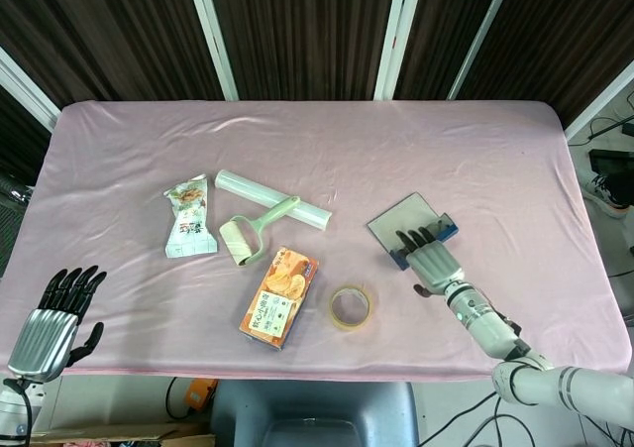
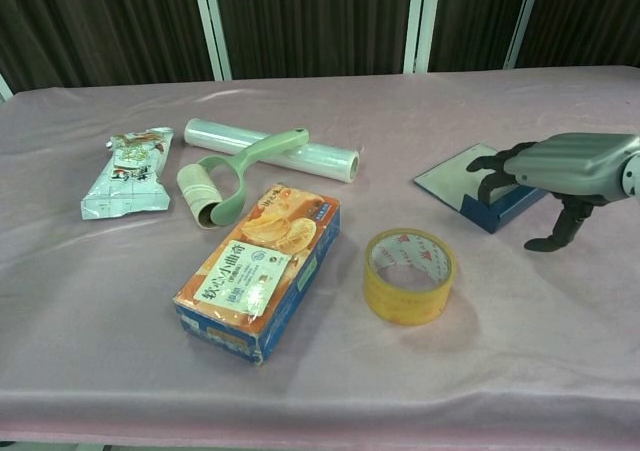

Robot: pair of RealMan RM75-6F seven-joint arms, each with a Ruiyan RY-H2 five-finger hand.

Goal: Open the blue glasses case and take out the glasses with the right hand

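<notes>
On the pink-clothed desk (image 1: 416,150), the flat blue glasses case (image 1: 411,227) lies toward the right edge, directly beneath the right hand (image 1: 432,263), whose curled fingertips press its near rim; the left hand (image 1: 48,320) idles open, far off.

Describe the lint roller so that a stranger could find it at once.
On the pink table, look left of centre, between the snack packet and the orange box. The lint roller lies there, its handle across the clear film roll. Only it has a pale green handle.
</notes>
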